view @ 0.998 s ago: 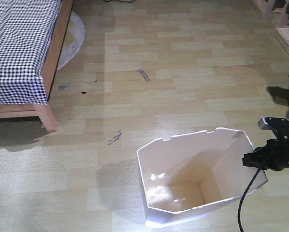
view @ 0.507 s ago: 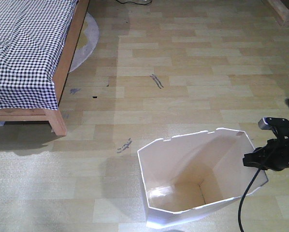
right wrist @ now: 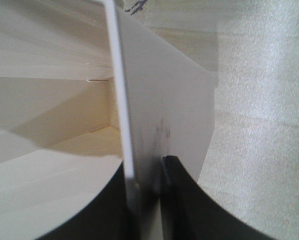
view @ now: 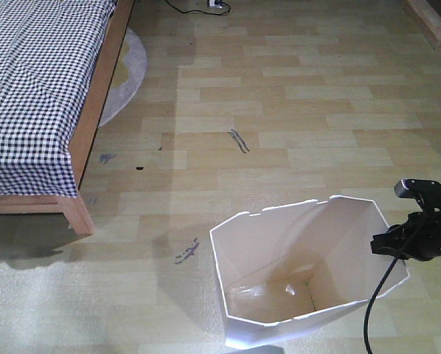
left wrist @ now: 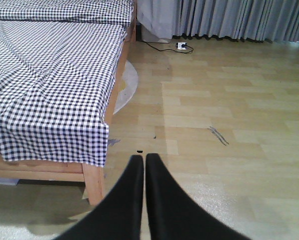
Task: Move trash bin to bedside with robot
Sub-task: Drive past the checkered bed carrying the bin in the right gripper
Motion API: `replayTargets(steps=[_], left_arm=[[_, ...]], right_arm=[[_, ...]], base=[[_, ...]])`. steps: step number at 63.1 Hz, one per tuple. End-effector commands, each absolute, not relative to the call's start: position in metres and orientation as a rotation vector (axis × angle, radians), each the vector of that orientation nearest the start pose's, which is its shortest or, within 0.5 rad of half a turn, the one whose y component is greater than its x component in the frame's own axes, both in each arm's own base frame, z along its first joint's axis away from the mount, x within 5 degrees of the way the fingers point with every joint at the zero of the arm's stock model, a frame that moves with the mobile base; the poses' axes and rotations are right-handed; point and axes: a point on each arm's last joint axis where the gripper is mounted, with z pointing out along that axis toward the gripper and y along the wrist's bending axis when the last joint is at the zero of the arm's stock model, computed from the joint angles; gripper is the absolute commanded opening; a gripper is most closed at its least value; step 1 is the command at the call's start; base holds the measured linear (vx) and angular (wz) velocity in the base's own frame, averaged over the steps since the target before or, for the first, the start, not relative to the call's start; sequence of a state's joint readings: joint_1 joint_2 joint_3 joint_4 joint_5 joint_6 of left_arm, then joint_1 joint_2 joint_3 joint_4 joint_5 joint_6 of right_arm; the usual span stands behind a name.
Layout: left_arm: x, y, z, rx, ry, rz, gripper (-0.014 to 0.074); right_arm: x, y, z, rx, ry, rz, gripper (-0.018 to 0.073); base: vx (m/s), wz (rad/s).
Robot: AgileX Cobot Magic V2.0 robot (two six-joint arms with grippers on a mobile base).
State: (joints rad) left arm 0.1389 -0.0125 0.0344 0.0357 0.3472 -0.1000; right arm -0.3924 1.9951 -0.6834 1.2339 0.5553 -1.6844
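Observation:
The white trash bin [view: 301, 273] hangs above the wooden floor at the lower middle of the front view, its faceted rim up and cream inside showing. My right gripper [view: 386, 245] is shut on the bin's right rim; in the right wrist view the thin wall [right wrist: 139, 125] runs between the two black fingers [right wrist: 177, 175]. The bed [view: 36, 88] with checked cover and light wooden frame fills the upper left, well apart from the bin. My left gripper [left wrist: 141, 160] is shut on nothing and hangs above the floor near the bed's corner leg [left wrist: 92, 182].
A round grey rug [view: 124, 74] pokes out from under the bed. A power strip with black cable [left wrist: 182, 46] lies by the grey curtains [left wrist: 224, 20]. Dark scuff marks [view: 239, 140] dot the floor. Wooden furniture legs [view: 434, 18] stand at the top right.
The view has shifted: the bed and floor marks slid right, then slightly back left and down. The bin stays held at the same spot in the frame, with its inside now showing less glare.

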Motion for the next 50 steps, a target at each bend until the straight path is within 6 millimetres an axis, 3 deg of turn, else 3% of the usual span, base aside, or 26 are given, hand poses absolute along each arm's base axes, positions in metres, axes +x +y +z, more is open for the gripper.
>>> replayTargets(steps=[1,50], left_arm=[[0.0535,0.0082,0.1764,-0.191,1.766,0.054,-0.0006],[0.0535,0.0082,0.1764,-0.191,1.766,0.054,-0.0006]], right_arm=[[0.2743,-0.05,0.0868,-0.167,2.577,0.768,-0.0005],[0.2743,-0.05,0.0868,-0.167,2.577,0.768,-0.0005]], base=[[0.31,-0.01],[0.3,0.02]])
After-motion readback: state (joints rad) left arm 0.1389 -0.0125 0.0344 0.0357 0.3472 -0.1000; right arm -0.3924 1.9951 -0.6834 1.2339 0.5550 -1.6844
